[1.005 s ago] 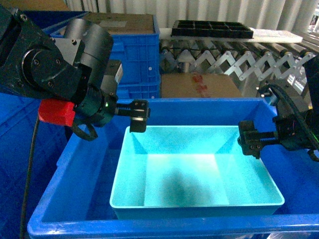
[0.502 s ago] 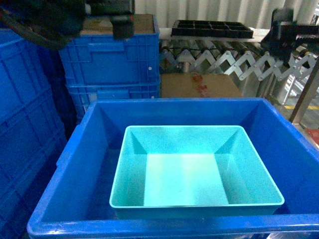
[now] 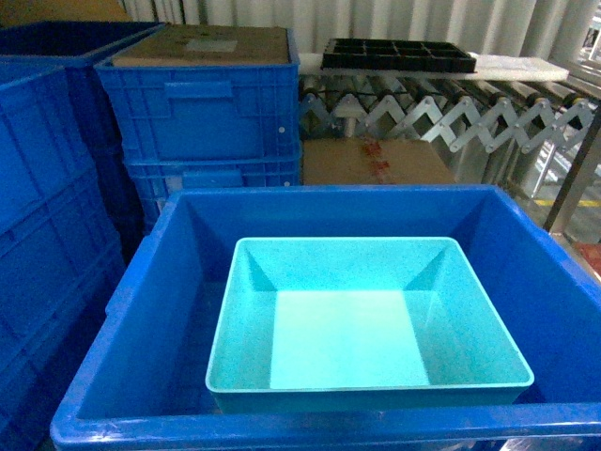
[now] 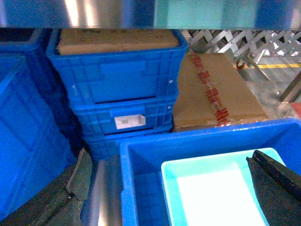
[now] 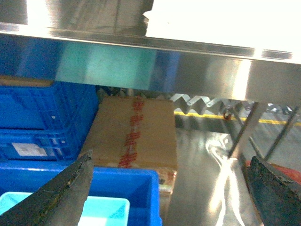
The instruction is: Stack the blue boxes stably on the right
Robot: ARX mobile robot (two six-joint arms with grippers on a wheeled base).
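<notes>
The royal-blue tub (image 3: 160,310) holds the turquoise tub (image 3: 366,319) nested flat inside it; check that it sits level before you call the stack stable. Only the wrist views show the left gripper (image 4: 169,188) and right gripper (image 5: 164,188), both spread wide and empty, above the tubs.

- No lettering can be read in any view.
- A white label (image 4: 129,122) sits on the front of a ribbed blue crate (image 4: 117,84); its print is too small to make out.
- Red printed tape (image 4: 211,89) runs along the top of a cardboard carton (image 4: 235,94); its marks are blurred and unreadable.
</notes>
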